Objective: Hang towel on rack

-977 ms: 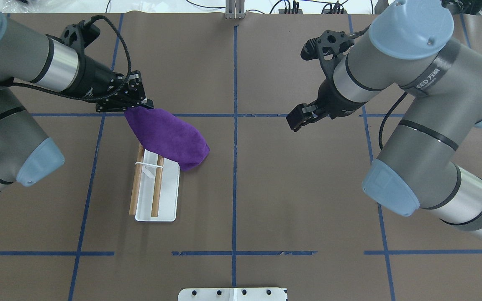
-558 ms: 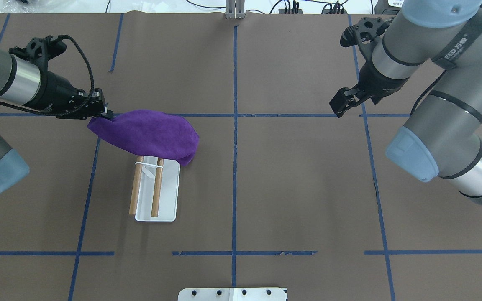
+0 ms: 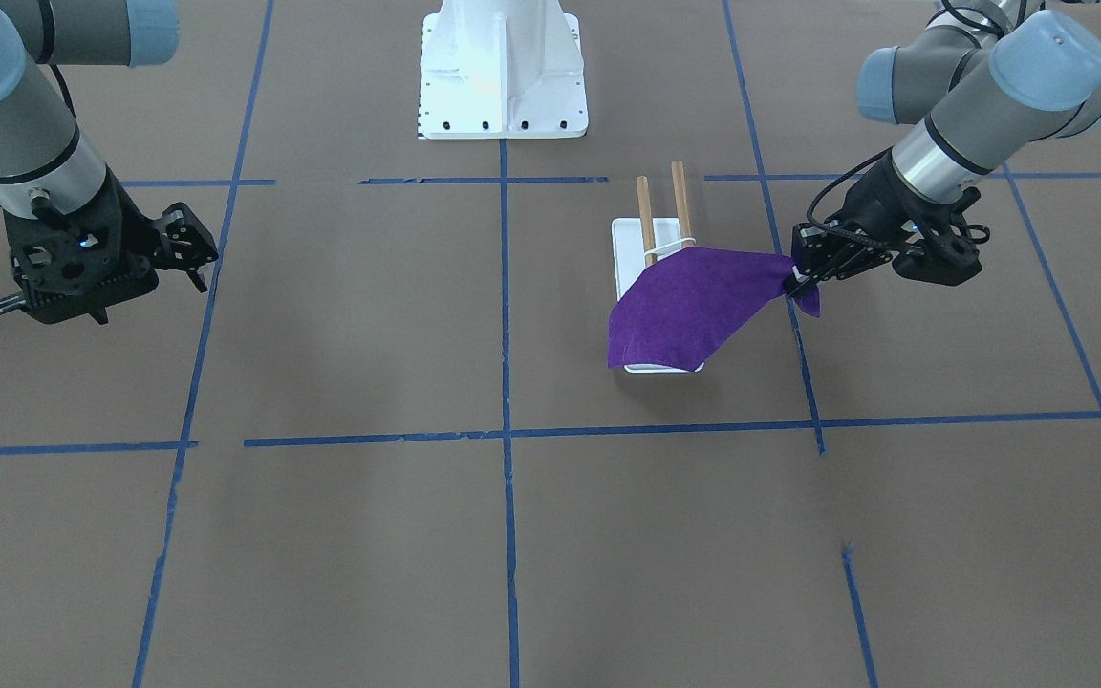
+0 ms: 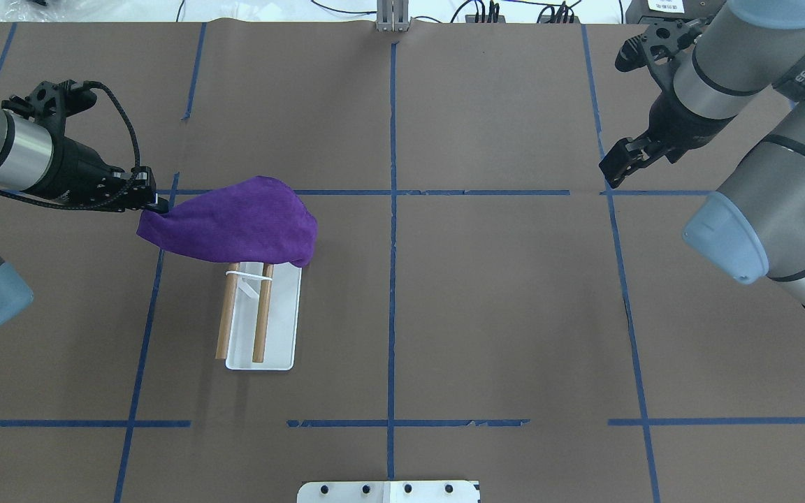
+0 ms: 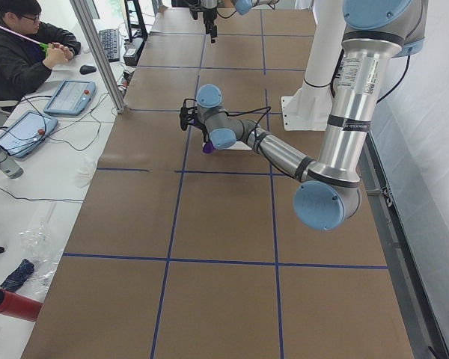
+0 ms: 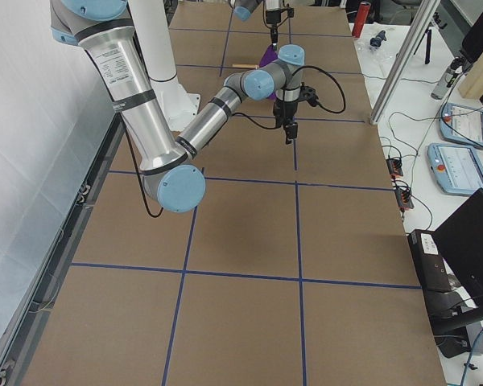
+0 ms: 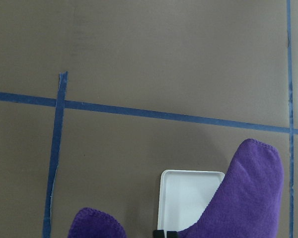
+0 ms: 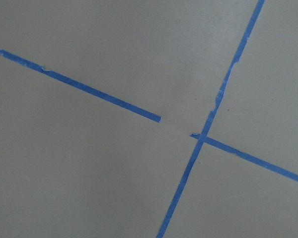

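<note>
The purple towel (image 4: pixel 235 223) lies draped over the far ends of the rack's two wooden dowels (image 4: pixel 259 321) and stretches out toward my left arm. The rack's white base (image 4: pixel 282 328) stands on the table under it. My left gripper (image 4: pixel 158 205) is shut on one towel corner and holds it up, to the left of the rack. The front view shows the towel (image 3: pixel 684 306) hanging from the dowels (image 3: pixel 644 205) to that gripper (image 3: pixel 796 280). The left wrist view shows the towel (image 7: pixel 253 198) over the white base (image 7: pixel 188 198). My right gripper (image 4: pixel 612 171) is open and empty, far off to the right.
A white bolted pedestal (image 3: pixel 503 67) stands at the robot's edge of the table, also in the overhead view (image 4: pixel 388 491). Blue tape lines (image 4: pixel 392 209) cross the brown table cover. An operator (image 5: pixel 22 45) sits beyond the far side with tablets.
My left gripper has moved left with the towel corner, pulling the towel across the dowels' far ends. My right arm has drawn back to the right and away from the rack.
</note>
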Controlling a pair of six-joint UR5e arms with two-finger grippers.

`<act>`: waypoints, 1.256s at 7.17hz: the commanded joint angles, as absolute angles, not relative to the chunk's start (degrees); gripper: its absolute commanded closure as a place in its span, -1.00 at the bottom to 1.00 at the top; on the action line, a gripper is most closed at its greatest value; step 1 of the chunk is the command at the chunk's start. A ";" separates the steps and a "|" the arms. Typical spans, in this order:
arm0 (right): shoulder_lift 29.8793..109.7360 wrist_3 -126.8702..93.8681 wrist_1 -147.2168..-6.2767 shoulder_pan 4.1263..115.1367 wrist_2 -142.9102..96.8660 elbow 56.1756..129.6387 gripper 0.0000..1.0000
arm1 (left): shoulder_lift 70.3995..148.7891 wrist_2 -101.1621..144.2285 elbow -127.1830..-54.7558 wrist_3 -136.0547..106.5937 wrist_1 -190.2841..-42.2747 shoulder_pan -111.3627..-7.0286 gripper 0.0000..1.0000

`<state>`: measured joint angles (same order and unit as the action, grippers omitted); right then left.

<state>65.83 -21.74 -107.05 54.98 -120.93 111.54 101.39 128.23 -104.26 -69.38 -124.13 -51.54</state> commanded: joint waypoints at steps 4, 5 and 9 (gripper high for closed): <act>74.25 -1.66 -106.79 70.10 -127.44 106.29 -1.00 | 94.68 127.26 -104.24 -41.84 -122.97 -56.66 -1.00; 76.09 7.29 -106.44 73.62 -128.14 102.43 -1.00 | 93.53 127.18 -104.24 -30.70 -118.52 -60.43 -1.00; 79.09 19.60 -106.26 86.37 -129.37 90.98 -1.00 | 89.49 127.61 -101.88 0.95 -102.57 -81.86 -1.00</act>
